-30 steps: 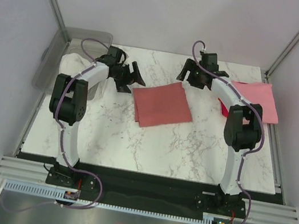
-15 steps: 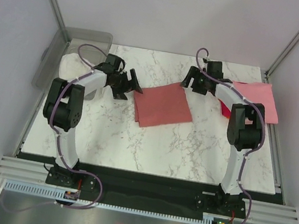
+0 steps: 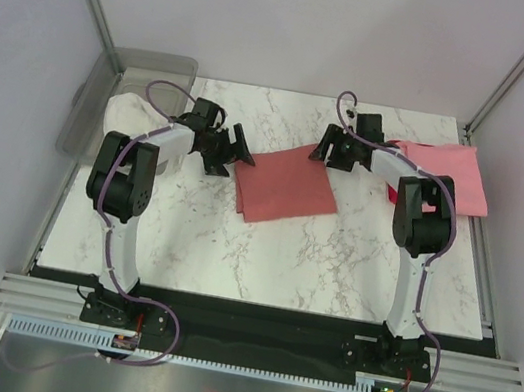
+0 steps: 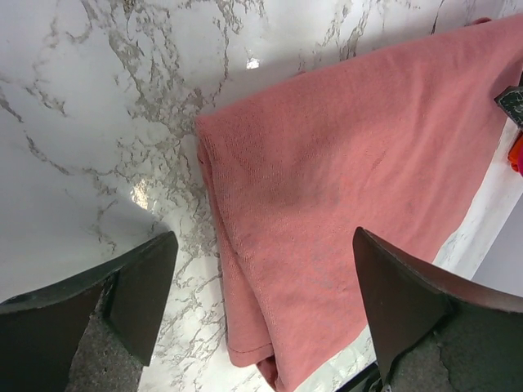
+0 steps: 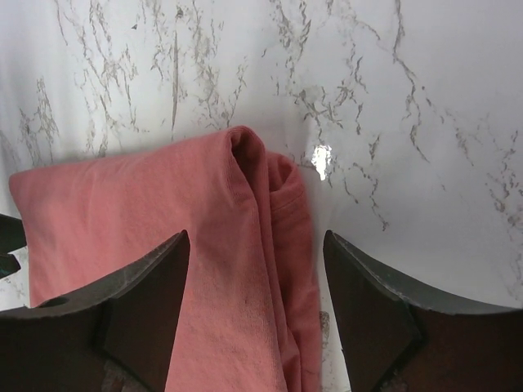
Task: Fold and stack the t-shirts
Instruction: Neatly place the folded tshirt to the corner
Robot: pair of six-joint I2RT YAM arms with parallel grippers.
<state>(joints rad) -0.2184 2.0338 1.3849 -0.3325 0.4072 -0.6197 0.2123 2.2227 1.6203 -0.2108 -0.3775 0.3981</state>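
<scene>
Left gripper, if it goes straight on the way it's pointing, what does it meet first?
Probably the salmon-red t-shirt: its folded edge lies between the open fingers of the left gripper in the wrist view, though the gap is unclear.

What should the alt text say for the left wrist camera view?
A folded salmon-red t-shirt lies on a white marble table, its folded edge framed by the spread dark fingers of the left gripper, which holds nothing.
</scene>
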